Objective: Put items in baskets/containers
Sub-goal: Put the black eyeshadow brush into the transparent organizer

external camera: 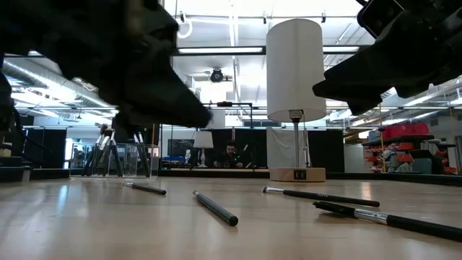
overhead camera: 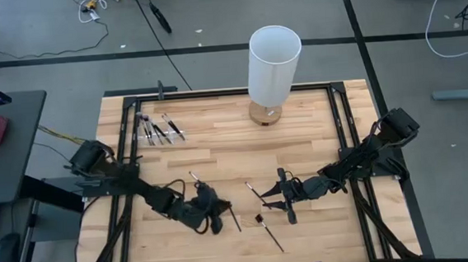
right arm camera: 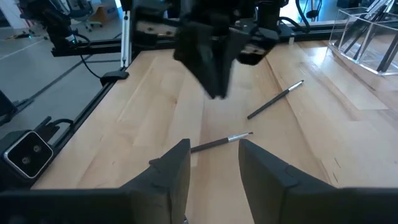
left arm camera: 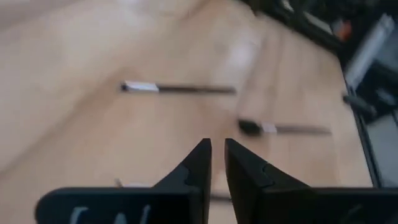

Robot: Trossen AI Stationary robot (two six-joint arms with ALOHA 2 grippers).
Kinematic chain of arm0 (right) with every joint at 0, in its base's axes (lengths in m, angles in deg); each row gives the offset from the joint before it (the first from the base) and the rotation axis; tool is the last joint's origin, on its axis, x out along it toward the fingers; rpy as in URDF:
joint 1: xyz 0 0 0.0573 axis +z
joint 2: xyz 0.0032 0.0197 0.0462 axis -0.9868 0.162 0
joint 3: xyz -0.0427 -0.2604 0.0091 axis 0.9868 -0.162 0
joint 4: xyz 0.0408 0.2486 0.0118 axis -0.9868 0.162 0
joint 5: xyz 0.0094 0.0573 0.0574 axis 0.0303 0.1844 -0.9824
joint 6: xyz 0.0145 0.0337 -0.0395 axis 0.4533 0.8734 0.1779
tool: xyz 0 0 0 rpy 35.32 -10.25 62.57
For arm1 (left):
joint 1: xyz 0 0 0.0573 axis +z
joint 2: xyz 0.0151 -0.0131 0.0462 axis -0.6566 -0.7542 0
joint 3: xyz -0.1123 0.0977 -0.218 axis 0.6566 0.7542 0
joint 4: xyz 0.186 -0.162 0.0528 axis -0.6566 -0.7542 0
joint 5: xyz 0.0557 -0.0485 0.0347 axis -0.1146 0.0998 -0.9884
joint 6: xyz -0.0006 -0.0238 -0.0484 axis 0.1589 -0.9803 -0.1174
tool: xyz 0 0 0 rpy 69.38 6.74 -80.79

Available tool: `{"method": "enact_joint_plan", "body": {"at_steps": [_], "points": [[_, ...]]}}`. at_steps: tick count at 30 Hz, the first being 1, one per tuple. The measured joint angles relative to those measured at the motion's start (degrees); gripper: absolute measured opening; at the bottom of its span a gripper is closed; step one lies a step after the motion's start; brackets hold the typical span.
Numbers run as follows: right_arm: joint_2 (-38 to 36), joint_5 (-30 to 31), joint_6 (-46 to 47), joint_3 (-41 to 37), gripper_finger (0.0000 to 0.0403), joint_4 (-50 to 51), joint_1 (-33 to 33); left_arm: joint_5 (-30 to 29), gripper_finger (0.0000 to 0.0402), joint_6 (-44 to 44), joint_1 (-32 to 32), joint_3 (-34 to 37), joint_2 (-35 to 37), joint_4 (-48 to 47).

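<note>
Overhead, left hand nearly closed, empty; right hand open above brushes

I see a pale wooden desk. A white cylinder on a wooden base stands at twelve o'clock, a clear container of brushes at ten, loose brushes around six.
</note>
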Motion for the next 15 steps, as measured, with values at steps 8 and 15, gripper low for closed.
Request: {"method": "enact_joint_plan", "body": {"at_steps": [8, 15], "points": [[0.00, -0.01, -0.04, 0.00, 0.0136, 0.06, 0.00, -4.08, 0.0094, -3.42, 2.10, -0.02, 0.39, -1.09], [0.00, 0.01, -0.27, 0.01, 0.0136, 0.46, 0.00, -2.35, 0.0107, -19.07, 3.48, -10.35, 0.39, -36.91]]}}
